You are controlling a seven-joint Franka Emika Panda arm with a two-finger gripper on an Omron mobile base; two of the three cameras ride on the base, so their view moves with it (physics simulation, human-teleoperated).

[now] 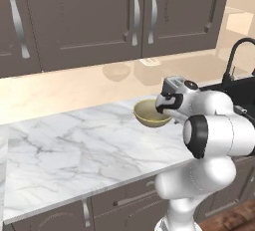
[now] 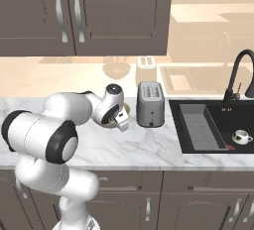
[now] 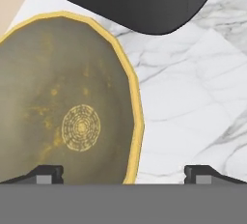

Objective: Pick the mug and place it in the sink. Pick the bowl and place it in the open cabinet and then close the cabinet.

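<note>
Since the small white glossy mug (image 2: 241, 136) already sits in the black rectangular sink (image 2: 211, 147), we hang our claw (image 3: 123, 172), spread wide and empty, over the wide olive-tan bowl's (image 3: 62, 102) yellowish rim on the white marble counter (image 3: 193, 97), straddling it for a grasp.

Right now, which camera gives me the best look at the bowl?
The hand view: the bowl sits close below the camera, its yellow rim and the pattern inside plainly seen. The left base view shows most of the bowl on the counter, beside the arm. In the right base view the arm hides nearly all of it.
</note>
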